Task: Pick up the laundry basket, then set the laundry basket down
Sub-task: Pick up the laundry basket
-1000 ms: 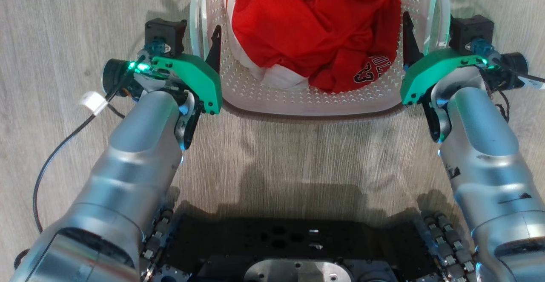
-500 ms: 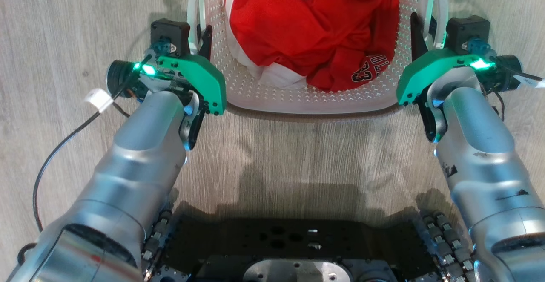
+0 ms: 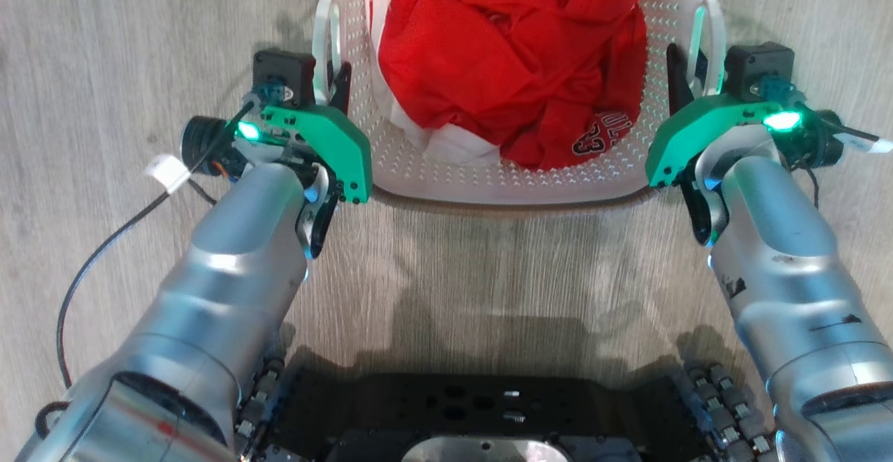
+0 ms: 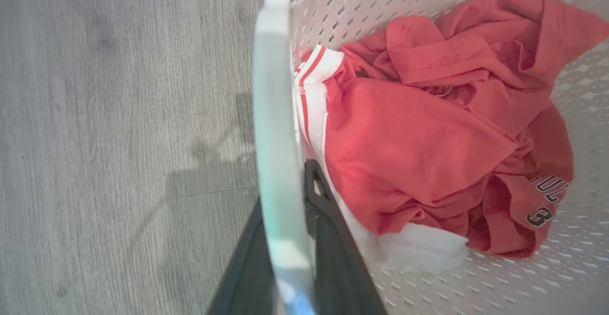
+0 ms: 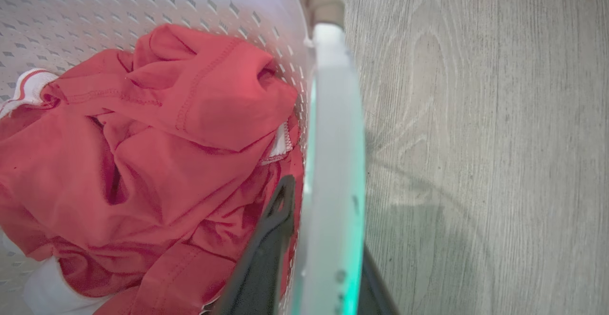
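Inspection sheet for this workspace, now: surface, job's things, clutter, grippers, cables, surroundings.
Surface: grey wood-grain floor.
Job's things: laundry basket upright, red garment with white trim bunched inside; lifted or not, cannot tell.
Clutter: nothing seen.
Grippers: left gripper shut on the left handle, one finger inside the basket, one outside; right gripper likewise on the right handle.
Cables: black cable with white tag trailing from the left wrist; tagged lead at the right wrist.
Surroundings: robot's black base at the near edge.
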